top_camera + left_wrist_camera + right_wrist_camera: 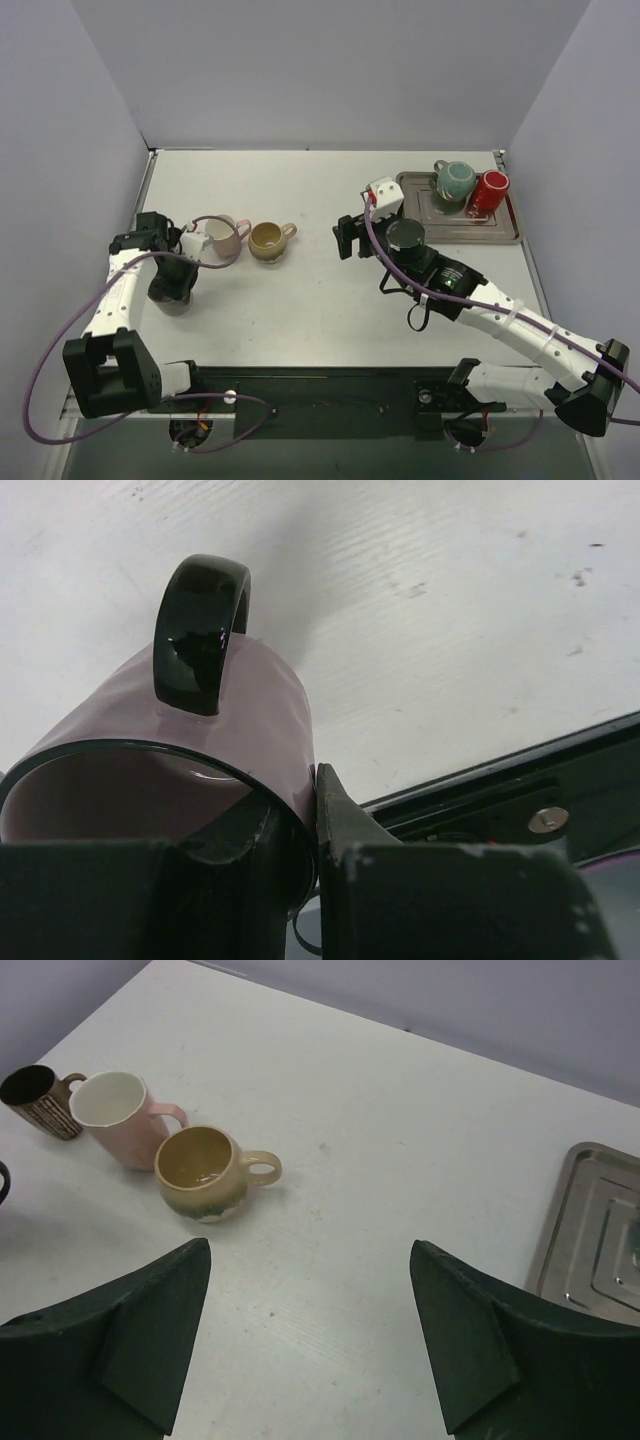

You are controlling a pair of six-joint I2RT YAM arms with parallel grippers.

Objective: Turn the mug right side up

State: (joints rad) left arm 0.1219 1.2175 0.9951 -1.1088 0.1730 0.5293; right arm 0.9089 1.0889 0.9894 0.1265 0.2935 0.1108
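From above, the left gripper (172, 282) holds a mauve glazed mug with a black handle (176, 300) low at the white table's (320, 300) near-left. The right gripper (350, 238) hangs mid-table.

Left wrist: its fingers (350, 830) pinch the wall at the rim, 1 inside and 1 outside. The mug looks slick, rigid and breakable, so that grip suits.

Right wrist: jaws spread wide, empty.

No writing readable.

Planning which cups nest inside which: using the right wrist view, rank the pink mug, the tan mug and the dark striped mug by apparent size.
1. pink mug and tan mug: about alike; the tan one is nearer the camera, so no ranking between them.
2. dark striped mug: looks smallest, though it is also farthest.
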